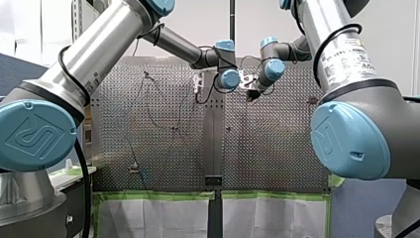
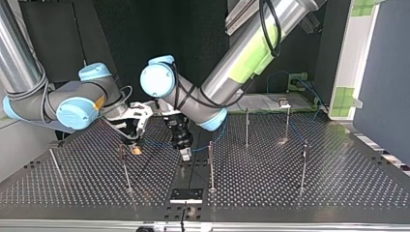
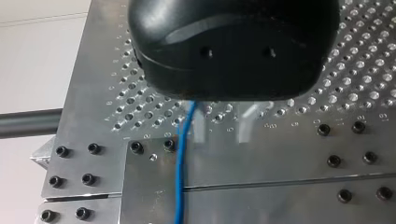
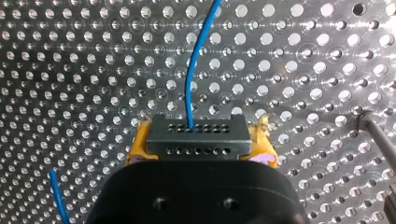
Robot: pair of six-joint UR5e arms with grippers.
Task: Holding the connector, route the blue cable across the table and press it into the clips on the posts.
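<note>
- Got connector [image 4: 196,135] clamped between yellow pads [image 4: 137,147] of right tool [image 4: 201,142], over counter [image 4: 303,70].
- Seeing blue cable [image 4: 194,70] exit connector's far face, curving away over the holes.
- Reading left tool [image 3: 223,127] as apart: bare counter between its metal fingers [image 3: 201,128], cable running just beside one, not gripped.
- Placing both tools near counter's middle in top view, close together, among thin posts [image 2: 211,166].
- Tracing more cable toward counter's corner at top view's upper right, past the posts there.
</note>
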